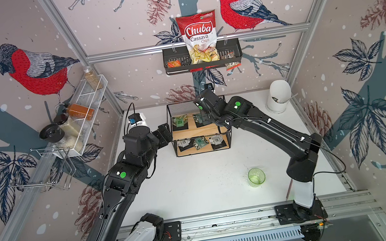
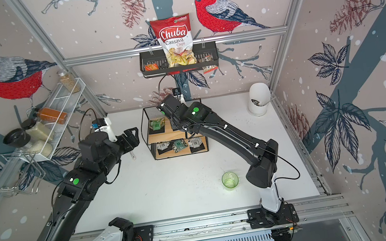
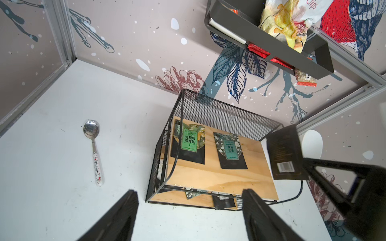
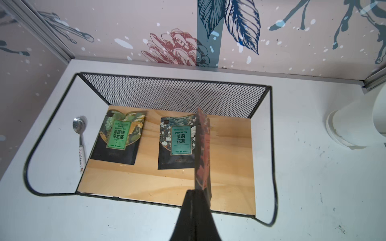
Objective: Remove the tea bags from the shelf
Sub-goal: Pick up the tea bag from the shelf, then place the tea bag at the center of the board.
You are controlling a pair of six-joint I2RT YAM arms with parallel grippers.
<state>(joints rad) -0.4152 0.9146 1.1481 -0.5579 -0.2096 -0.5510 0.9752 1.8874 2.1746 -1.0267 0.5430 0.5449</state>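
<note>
light wood boards and black wire make up the shelf (image 1: 200,131), which stands at 12 o'clock on the white table (image 1: 196,184), close to the back wall. on its top board lie two tea bags: a green one (image 4: 119,136) toward 9 o'clock and a teal one (image 4: 177,141) beside it, both flat with labels up. a third, the red-orange bag (image 4: 203,150), is lifted edge-on above the top board, pinched at its lower end by the right gripper (image 4: 195,195), whose jaws are clenched flat on it; in the left wrist view the same bag (image 3: 285,154) shows its dark back with a barcode, hanging past the shelf's 3 o'clock end. in both top views the right arm reaches over the top board and hides the held bag.

on the lower board three more bags lie in a row: a white-grey one (image 1: 185,144), a green one (image 1: 200,142) and another white-grey one (image 1: 216,141).

the left gripper (image 3: 190,210) hovers released, fingers (image 3: 123,215) spread wide, just off the shelf's 9 o'clock side and holding nothing.

a spoon (image 3: 94,150) lies on the table at 9 o'clock of the shelf. a green cup (image 1: 256,177) stands at 5 o'clock, well apart from the shelf, and a white jar (image 1: 279,97) stands at 2 o'clock near the corner.
</note>
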